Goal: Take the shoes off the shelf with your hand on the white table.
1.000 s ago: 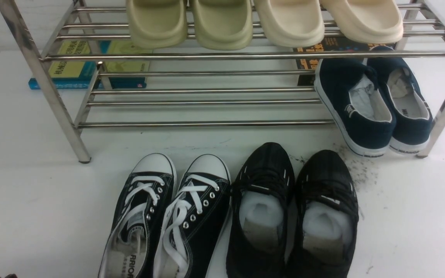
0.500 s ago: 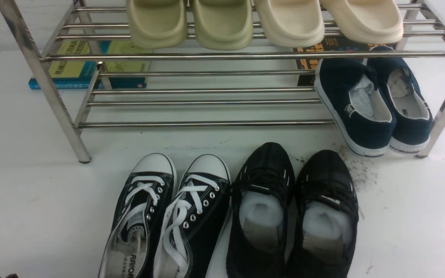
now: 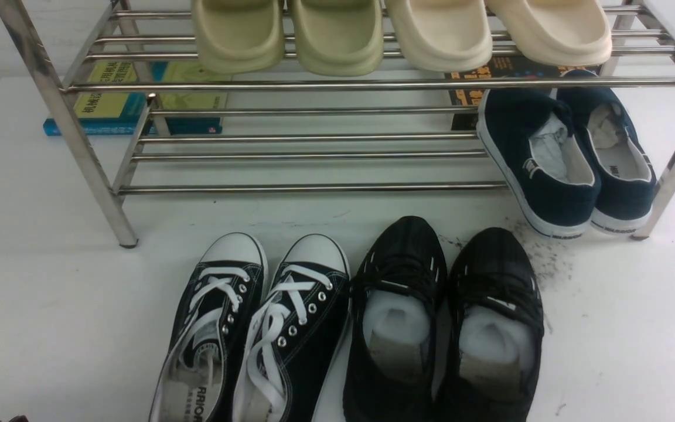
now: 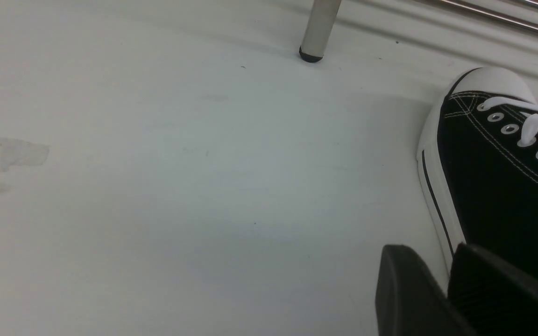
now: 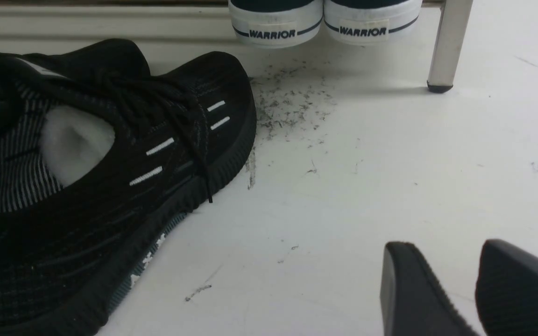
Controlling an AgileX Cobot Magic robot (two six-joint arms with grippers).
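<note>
The shoes, black canvas sneakers with white laces and toe caps point(image 3: 255, 328), lie side by side on the white table point(image 3: 50, 305) just in front of the shelf point(image 3: 314, 189), toes toward it. My left gripper point(image 4: 425, 254) hovers low over the table beside the outer sole of the left sneaker point(image 4: 493, 177). Its fingers stand slightly apart with nothing between them. My right gripper point(image 5: 439, 247) is open over bare table, to the right of the black mesh shoes and empty. Neither gripper shows in the front view.
Black mesh running shoes point(image 3: 443, 322) lie right of the sneakers. Navy slip-ons point(image 3: 554, 158) rest on the shelf's lower tier at the right, pale slides point(image 3: 337, 35) on the upper tier. Books point(image 3: 132, 99) lie behind. Shelf legs point(image 4: 318, 28) point(image 5: 449, 42) stand nearby, with dark specks point(image 5: 287, 102).
</note>
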